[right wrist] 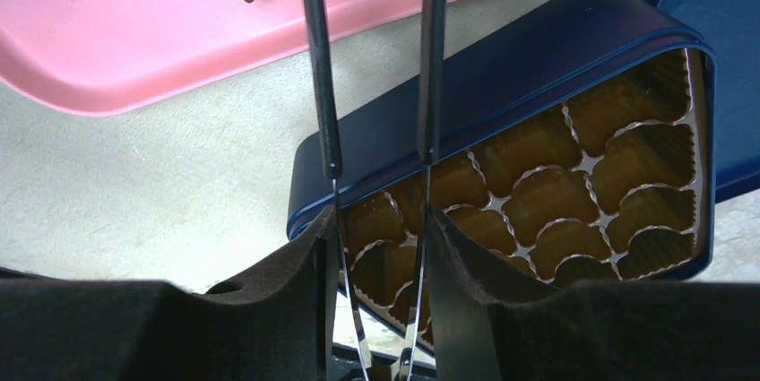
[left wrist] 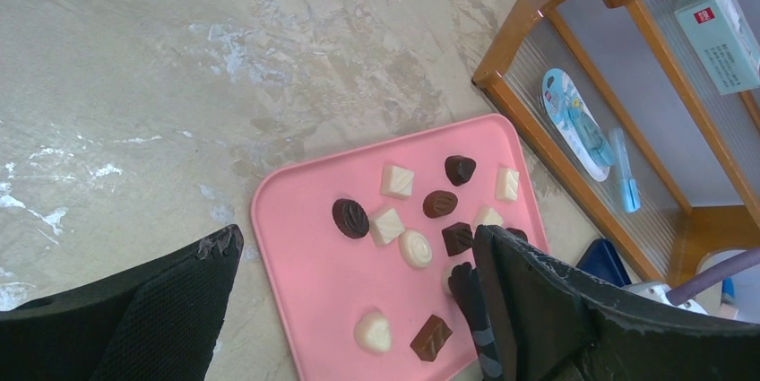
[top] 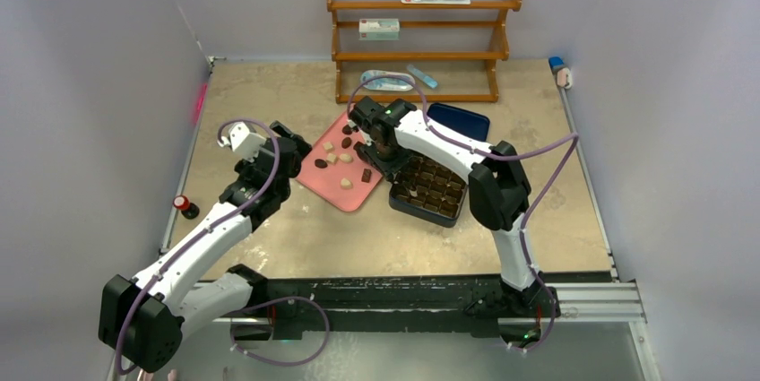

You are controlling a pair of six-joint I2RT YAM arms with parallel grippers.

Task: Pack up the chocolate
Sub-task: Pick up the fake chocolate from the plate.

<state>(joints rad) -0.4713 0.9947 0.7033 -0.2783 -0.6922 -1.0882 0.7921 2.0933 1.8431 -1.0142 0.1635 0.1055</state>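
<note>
**Chocolate loose on tray; tweezer tips and some box cells out of sight**

At the far left of the overhead view, a small red-capped bottle (top: pixel 185 206) stands on the surface (top: pixel 296 246) near its edge. The left pincer (left wrist: pixel 357 242) is held just left of the pink tray (left wrist: pixel 305 291), fingers spread wide and gripping nothing. The chocolate (left wrist: pixel 350 218), in dark and cream pieces, lies scattered on that tray, left of centre in the overhead frame. In the left wrist view the right-hand finger (left wrist: pixel 556 309) covers several pieces, so a full count is not possible.

Right of the tray, the right pincer (right wrist: pixel 376 246) is narrowed on thin metal tweezers (right wrist: pixel 318 85), one blade against each pad. The blade tips run off the top of the wrist frame, so it cannot be told whether they carry a piece.

Beneath them sits the dark blue box (right wrist: pixel 466 103). The cells in view show only their gold-brown lining, and those at the lower edge are hidden behind the pads. The blue lid (top: pixel 459 119) lies just beyond the box.
</note>
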